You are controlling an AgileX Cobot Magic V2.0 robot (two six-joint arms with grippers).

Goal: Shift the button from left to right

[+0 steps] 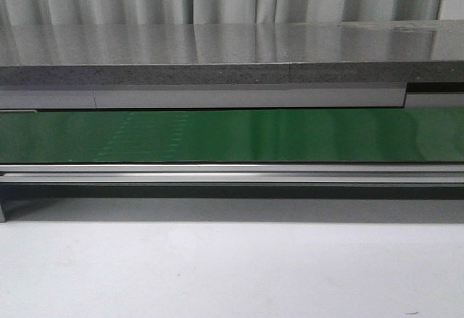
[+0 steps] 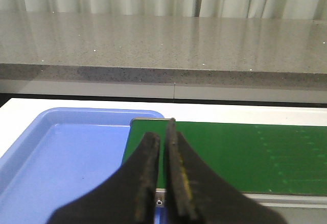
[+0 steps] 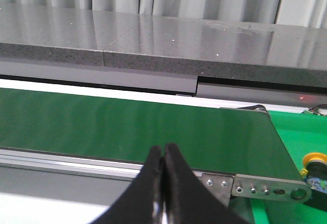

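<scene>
Though both my left gripper (image 2: 162, 132) and right gripper (image 3: 163, 155) sit pressed together and empty, I judge the job nearly finished: the button (image 3: 316, 164) lies past the green belt's (image 3: 153, 127) right end, at three o'clock.

Even, soft light; glare streaks the counter (image 1: 232, 43); focus seems slightly soft.

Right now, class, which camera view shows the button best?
The right wrist view: only there does the button appear, its yellow head cut off at the picture's edge, past the green belt's end. The front and left wrist views show none of it.
</scene>
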